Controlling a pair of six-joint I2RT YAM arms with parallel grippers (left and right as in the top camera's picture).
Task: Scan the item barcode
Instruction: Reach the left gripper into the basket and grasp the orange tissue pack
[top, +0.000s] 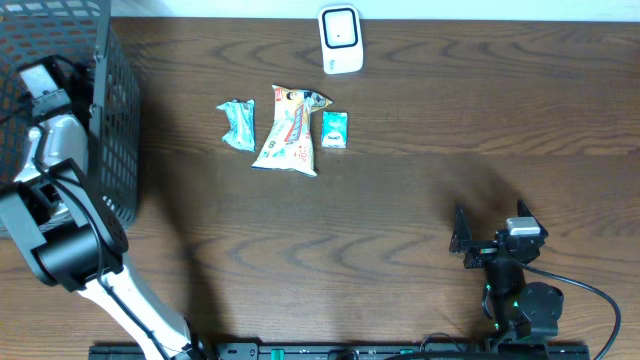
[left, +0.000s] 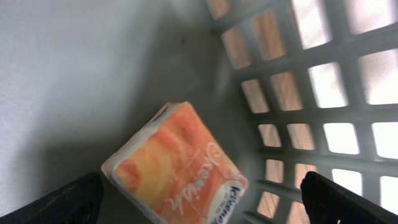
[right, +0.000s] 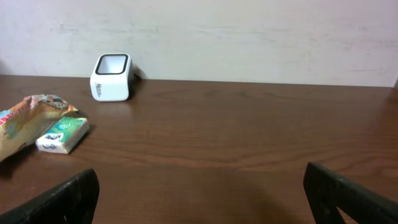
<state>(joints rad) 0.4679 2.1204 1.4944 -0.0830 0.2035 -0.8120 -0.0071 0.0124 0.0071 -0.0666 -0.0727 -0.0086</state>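
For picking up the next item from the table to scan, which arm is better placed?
Probably right. The right tool is open and faces the green pack and scanner. The left tool is open too, but down inside the basket over an orange tissue pack.

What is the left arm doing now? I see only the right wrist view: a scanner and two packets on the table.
Observer: The left gripper is down inside the basket, open.
Operator: Is something under it?
Observer: Yes, an orange tissue pack lies on the basket floor between its wide fingers.
Operator: Are there more items on the table?
Observer: One more, a teal packet, beside the snack bag, on the side away from the green packet.
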